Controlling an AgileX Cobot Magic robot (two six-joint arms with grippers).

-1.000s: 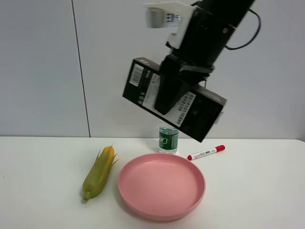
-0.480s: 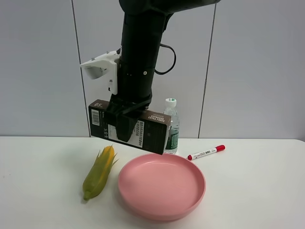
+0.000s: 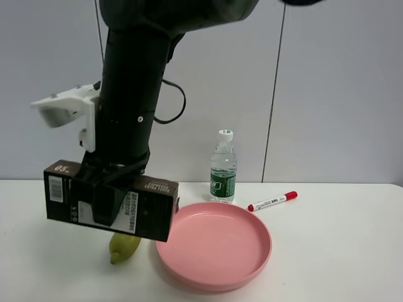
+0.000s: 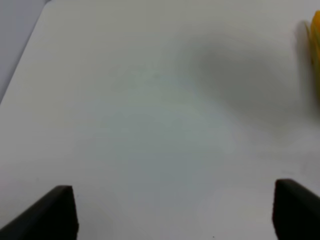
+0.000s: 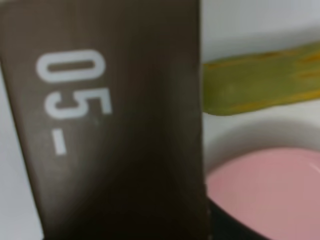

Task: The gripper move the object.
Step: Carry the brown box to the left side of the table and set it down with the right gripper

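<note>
My right gripper, a black claw on a thick dark arm, has reached across to the left and is shut on the dark brown carton. It holds the carton lengthwise, slightly tilted, low above the table. The carton hangs in front of the corn cob and hides most of it. The right wrist view shows the carton's top with a white "05" close up. My left gripper is open and empty over bare table, with only its two black fingertips showing.
A pink plate lies right of the carton and also shows in the right wrist view beside the corn. A water bottle and a red-capped marker are behind the plate. The corn's edge shows in the left wrist view.
My right arm has swung left and down with the carton. It went from high over the plate to low over the corn cob, which it now mostly covers.
</note>
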